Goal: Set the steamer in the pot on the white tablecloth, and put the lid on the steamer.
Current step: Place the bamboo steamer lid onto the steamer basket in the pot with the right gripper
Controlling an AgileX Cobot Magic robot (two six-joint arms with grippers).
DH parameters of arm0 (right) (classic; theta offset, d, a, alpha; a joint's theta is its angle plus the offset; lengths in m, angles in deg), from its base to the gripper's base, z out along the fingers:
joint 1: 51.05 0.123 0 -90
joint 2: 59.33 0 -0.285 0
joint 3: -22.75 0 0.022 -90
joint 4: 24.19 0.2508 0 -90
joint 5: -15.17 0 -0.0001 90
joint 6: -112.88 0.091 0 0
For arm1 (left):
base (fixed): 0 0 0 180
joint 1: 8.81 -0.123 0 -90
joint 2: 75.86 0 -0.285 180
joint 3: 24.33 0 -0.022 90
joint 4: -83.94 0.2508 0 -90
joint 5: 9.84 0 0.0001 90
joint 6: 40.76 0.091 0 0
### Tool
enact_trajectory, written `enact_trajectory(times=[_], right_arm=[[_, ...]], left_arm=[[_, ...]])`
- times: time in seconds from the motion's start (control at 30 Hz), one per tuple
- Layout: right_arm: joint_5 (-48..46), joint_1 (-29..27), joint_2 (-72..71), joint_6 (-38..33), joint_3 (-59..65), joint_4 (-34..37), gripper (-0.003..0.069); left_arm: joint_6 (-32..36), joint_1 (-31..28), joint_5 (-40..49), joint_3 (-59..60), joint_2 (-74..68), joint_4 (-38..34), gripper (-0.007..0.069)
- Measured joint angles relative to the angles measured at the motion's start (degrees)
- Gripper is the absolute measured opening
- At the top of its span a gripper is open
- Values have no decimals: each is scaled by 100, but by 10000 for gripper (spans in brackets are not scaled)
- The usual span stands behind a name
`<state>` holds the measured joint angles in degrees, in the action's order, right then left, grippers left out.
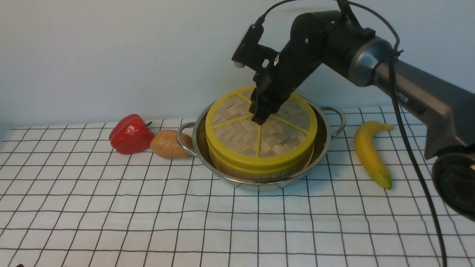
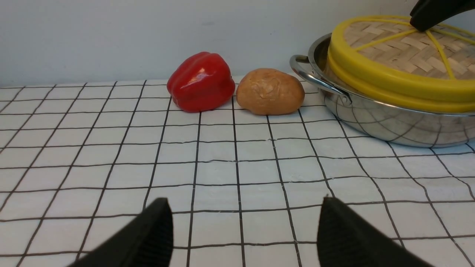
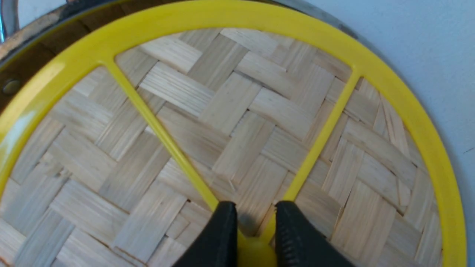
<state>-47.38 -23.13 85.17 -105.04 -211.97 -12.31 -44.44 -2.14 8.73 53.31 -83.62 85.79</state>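
The shiny steel pot (image 1: 328, 138) stands on the white tablecloth (image 1: 148, 222) at the back centre. Inside it sits the steamer (image 1: 252, 175); only its bamboo wall shows, its contents are hidden. The woven lid (image 1: 237, 137) with yellow rim and spokes lies on top of the steamer. My right gripper (image 1: 258, 119) reaches down onto the lid's middle. In the right wrist view its fingers (image 3: 222, 237) are shut on the yellow centre knob (image 3: 256, 254). My left gripper (image 2: 245, 200) hangs open over bare cloth, left of the pot (image 2: 389, 122), and holds nothing.
A red bell pepper (image 1: 130, 134) and a brown potato-like lump (image 1: 170, 144) lie just left of the pot's handle. A yellow banana (image 1: 369, 152) lies to its right. The right arm's cable hangs along the right side. A pale wall rises behind.
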Motion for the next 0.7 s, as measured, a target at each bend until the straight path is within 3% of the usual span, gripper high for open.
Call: enact_trajectory(times=[0.4, 0.7], right_arm=[[-563, 61, -130, 0, 45, 287, 148], [-291, 61, -130, 0, 45, 93, 148]], left_arm=[[0, 0, 0, 0, 0, 0, 482], [0, 0, 0, 0, 0, 0, 482]])
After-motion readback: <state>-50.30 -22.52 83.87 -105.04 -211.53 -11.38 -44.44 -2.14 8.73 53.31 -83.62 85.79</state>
